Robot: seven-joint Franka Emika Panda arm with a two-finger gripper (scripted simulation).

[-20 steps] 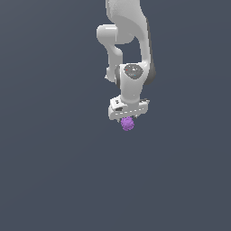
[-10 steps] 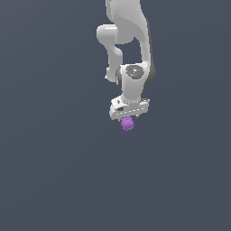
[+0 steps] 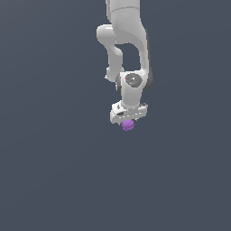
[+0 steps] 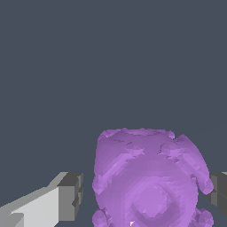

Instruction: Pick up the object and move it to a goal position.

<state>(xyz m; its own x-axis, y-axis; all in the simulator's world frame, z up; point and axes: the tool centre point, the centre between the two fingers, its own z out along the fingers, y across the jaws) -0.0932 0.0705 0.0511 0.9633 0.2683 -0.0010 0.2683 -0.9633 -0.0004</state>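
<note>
The object is a small purple knobbly ball that sits directly under the white arm's hand in the exterior view. My gripper points straight down over it. In the wrist view the purple ball fills the space between the two grey fingertips, and my gripper is open around it. The far fingertip shows only at the picture's edge, touching the ball's side. The ball's underside is cut off by the frame.
Everything around the arm is a plain dark grey-blue ground. No other objects, containers or edges show, and no goal marker is visible in either view.
Hardly anything differs. The hand has sunk by a tiny amount, and the ball stays between the fingers.
</note>
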